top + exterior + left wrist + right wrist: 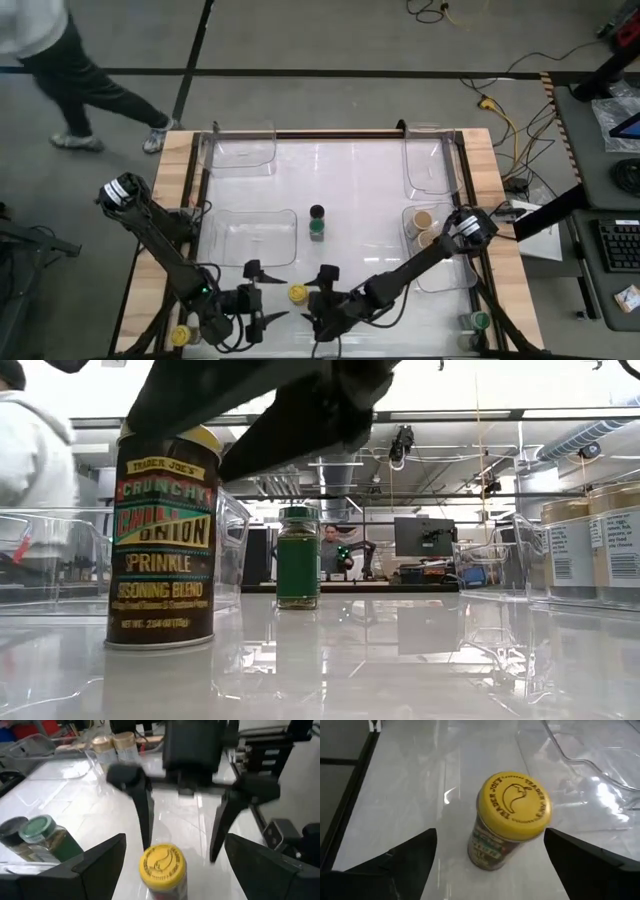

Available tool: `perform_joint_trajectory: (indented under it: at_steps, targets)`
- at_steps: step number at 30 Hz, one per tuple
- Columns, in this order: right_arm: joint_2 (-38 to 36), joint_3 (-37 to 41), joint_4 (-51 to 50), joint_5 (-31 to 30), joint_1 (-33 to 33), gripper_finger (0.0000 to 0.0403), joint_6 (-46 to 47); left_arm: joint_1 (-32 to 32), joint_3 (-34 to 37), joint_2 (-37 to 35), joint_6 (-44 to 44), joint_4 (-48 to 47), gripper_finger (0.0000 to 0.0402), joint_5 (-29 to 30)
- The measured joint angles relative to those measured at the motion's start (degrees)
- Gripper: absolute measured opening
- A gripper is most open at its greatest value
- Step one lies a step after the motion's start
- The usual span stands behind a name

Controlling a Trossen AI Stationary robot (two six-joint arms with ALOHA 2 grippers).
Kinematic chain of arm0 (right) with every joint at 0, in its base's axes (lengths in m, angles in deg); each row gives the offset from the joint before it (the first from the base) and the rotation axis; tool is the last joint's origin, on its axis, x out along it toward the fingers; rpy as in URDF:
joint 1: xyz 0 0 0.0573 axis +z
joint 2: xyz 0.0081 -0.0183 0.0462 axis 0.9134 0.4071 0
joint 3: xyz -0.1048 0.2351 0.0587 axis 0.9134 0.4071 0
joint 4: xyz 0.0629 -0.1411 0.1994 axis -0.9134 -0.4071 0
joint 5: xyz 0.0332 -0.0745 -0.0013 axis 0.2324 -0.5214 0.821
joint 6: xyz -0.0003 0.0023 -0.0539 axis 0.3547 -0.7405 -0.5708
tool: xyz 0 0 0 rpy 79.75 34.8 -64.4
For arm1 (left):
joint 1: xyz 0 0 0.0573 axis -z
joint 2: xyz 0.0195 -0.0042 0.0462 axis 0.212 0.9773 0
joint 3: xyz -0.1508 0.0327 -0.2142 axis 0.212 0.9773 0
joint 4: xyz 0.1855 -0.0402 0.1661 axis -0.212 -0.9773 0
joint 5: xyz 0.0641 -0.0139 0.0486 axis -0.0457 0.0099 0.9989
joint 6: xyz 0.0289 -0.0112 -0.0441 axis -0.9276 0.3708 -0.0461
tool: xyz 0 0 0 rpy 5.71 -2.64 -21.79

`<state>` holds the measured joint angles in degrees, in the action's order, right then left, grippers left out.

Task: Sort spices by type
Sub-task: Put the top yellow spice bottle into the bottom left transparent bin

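Note:
A yellow-lidded spice jar (298, 293) (512, 817) stands upright on its base near the table's front edge. My left gripper (266, 293) comes level from the table's left, open, a finger on either side of the jar and clear of it. My right gripper (320, 298) comes slanting down from the right, also open, its fingers (142, 805) standing apart from the jar. At mid table a green-lidded jar (317, 230) and a black-lidded jar (317, 212) stand side by side. Two tan-lidded jars (426, 228) stand in the clear tray at the right.
Clear plastic trays sit at the far left (240, 150), far right (428, 160), mid left (250, 235) and right (445, 270). Another yellow-lidded jar (180, 335) and a green-lidded one (480, 322) stand at the front corners. A person (70, 70) walks beyond the far left edge.

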<state>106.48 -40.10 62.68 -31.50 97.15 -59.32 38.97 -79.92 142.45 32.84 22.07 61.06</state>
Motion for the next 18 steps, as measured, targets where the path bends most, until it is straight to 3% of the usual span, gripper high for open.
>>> perform_joint_trajectory:
  at_steps: [18]
  targets:
    - [-2.88,0.02,-5.99,-1.78,1.57,0.0364,1.25,-4.49,-3.5,9.28,1.83,1.38,0.0323,-3.71]
